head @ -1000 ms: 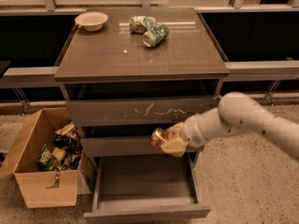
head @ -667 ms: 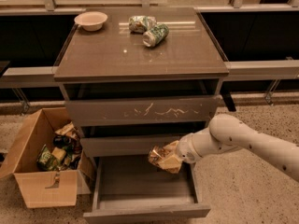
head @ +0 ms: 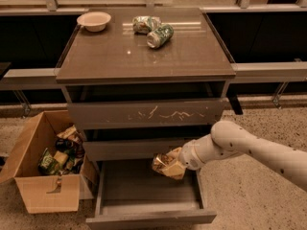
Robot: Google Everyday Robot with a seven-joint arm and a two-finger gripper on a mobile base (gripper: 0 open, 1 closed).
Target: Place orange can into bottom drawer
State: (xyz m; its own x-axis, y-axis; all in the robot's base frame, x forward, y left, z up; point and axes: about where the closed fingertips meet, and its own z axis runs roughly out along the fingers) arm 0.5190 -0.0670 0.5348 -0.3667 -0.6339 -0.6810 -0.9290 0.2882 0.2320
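Note:
My gripper (head: 169, 166) is shut on the orange can (head: 162, 164), a dented orange-gold can. It holds the can over the right rear part of the bottom drawer (head: 149, 212), which is pulled open. The can hangs just above the drawer's floor, close below the narrow middle drawer (head: 134, 149). My white arm reaches in from the right. The fingers are mostly hidden by the can.
The cabinet top (head: 144, 56) carries a pale bowl (head: 94, 20) and two crushed green-and-silver cans (head: 153, 30). The white-scratched upper drawer (head: 146, 114) is slightly out. An open cardboard box (head: 45, 169) with trash stands on the floor at the left.
My gripper has carried the orange can down and a little to the left, from in front of the middle drawer into the open bottom drawer.

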